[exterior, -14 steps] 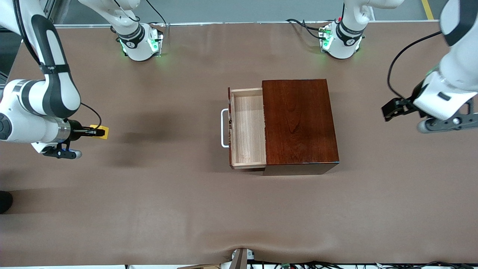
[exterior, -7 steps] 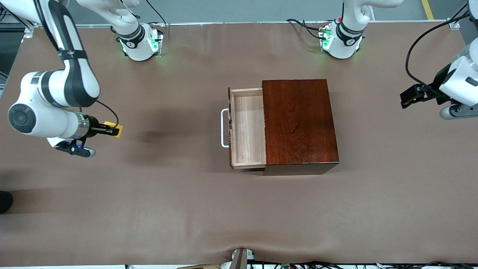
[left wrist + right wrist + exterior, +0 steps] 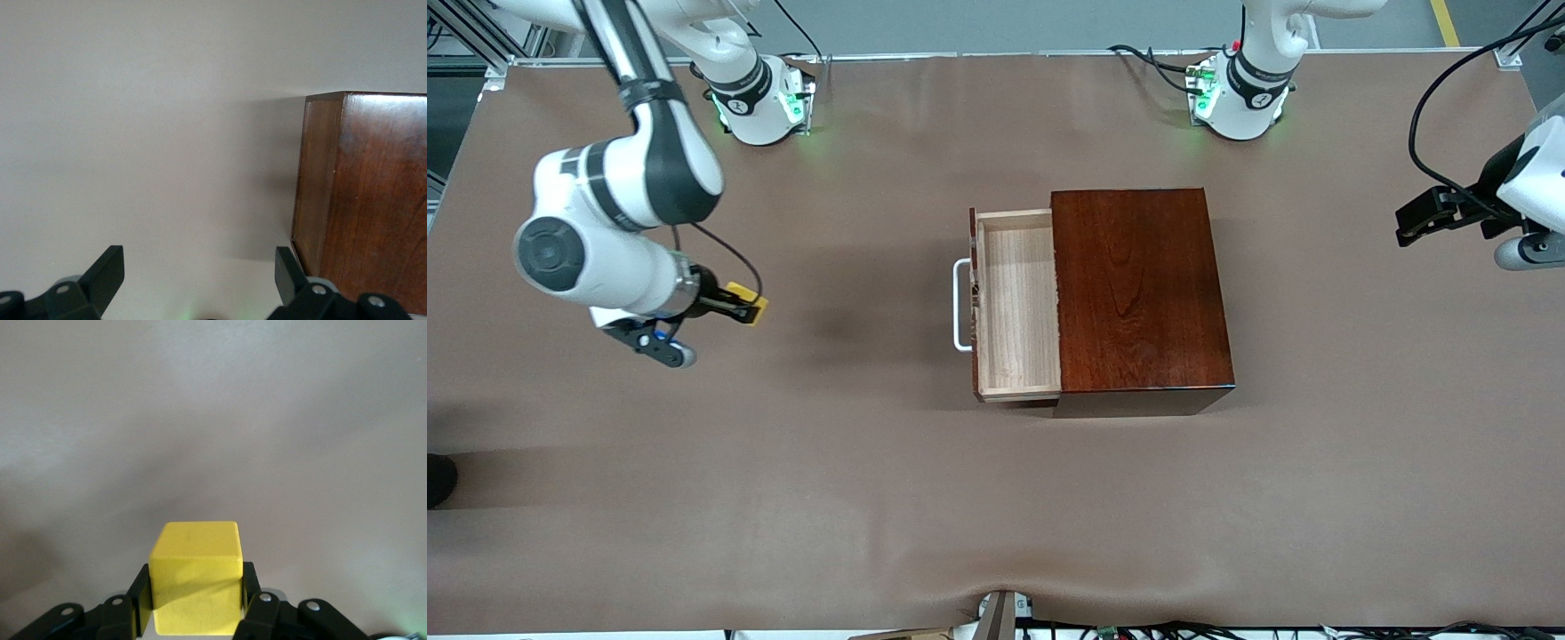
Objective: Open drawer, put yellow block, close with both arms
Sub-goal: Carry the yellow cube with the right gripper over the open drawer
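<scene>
Carrying stage: drawer (image 3: pixel 1016 302) already pulled out of wooden box (image 3: pixel 1138 298), tray bare. Right gripper (image 3: pixel 740 308) pinches yellow block (image 3: pixel 749 304) above table (image 3: pixel 871 498), toward right arm's end. Left gripper (image 3: pixel 1427 213) spread, waiting. Drop-in and closing remain.

We see even, diffuse overhead light on the brown table (image 3: pixel 783 498), with no hard glare. Soft, blurred shadows lie beneath the right arm (image 3: pixel 618 209) near the table's edge at that arm's end, and a darker band runs along the wooden box (image 3: pixel 1138 289) on its side nearer the front camera. The box top shows a faint gloss. Green lamps glow at both bases. In the right wrist view the yellow block (image 3: pixel 195 577) is sharp, its lower face shaded; the left wrist view looks slightly hazy.
</scene>
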`<state>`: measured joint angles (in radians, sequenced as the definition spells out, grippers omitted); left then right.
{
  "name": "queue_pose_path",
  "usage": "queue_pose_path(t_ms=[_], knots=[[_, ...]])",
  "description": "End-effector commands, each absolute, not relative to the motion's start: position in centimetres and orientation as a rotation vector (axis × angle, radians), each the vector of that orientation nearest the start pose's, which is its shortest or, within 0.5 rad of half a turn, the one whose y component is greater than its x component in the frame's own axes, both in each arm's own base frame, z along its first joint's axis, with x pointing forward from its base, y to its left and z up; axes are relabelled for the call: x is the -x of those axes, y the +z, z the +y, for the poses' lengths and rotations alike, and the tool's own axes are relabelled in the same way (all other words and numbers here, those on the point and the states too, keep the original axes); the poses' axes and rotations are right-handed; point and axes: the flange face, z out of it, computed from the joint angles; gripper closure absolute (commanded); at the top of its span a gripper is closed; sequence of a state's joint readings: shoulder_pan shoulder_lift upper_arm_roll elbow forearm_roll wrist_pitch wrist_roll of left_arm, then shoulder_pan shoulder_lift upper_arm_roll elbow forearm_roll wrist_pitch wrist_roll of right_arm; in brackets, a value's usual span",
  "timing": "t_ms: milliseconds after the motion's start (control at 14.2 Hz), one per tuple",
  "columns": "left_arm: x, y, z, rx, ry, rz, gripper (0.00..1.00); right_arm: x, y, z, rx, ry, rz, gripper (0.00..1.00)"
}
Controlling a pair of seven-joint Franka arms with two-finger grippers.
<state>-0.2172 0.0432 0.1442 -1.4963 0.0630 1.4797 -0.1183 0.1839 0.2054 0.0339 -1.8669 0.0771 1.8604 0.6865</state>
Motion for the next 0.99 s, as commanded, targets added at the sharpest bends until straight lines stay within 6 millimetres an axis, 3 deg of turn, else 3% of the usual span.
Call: queue_pose_path(t_ms=[0, 282, 564, 916], knots=[[-54.7, 63.9, -3.7, 3.081, 0.134, -0.044, 0.00, -56.8, 41.1, 14.8, 3.008, 0.344, 0.909, 1.00], [-54.5, 63.7, -4.1, 3.086, 0.148, -0.017, 0.00, -56.9, 42.9, 18.1, 2.919, 0.329, 1.065, 1.00], [-53.5, 63.7, -3.7, 3.085, 0.157, -0.026, 0.00, -56.5, 45.7, 23.5, 2.808, 0.297, 1.239, 1.00], [-53.4, 63.9, -4.2, 3.085, 0.154, -0.015, 0.00, -55.9, 46.9, 29.0, 2.714, 0.307, 1.357, 1.00]])
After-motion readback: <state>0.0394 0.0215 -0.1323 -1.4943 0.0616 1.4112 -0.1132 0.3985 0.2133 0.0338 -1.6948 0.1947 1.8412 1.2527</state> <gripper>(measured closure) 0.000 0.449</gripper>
